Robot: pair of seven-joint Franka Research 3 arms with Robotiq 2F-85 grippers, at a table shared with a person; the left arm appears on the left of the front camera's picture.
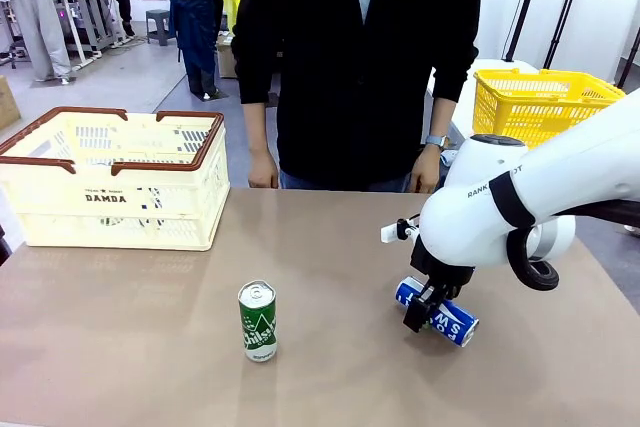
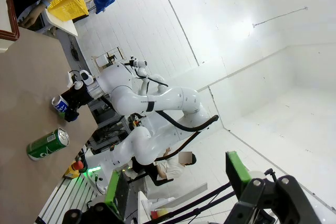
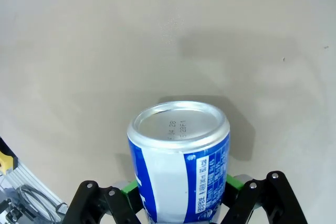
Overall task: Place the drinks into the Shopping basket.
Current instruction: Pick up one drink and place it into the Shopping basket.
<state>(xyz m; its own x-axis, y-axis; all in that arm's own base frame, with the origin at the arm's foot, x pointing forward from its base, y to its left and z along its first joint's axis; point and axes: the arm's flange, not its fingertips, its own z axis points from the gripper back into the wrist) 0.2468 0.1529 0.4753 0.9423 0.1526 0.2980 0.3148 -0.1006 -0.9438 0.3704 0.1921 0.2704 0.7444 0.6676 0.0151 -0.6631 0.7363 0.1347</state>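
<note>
Right gripper [image 1: 427, 313] is seen clamped on the blue can [image 1: 458, 324], which lies on its side on the table [image 1: 150, 357], well apart from the Shopping basket [image 1: 60, 209]. Grasp step judged in hand. Next, a lift and a carry across to the basket are called for. Green can [image 1: 258, 323] is left standing, untouched.

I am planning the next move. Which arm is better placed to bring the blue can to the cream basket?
Right. The right gripper is shut on the blue can, which lies on the table. The left gripper is open and far from it.
</note>
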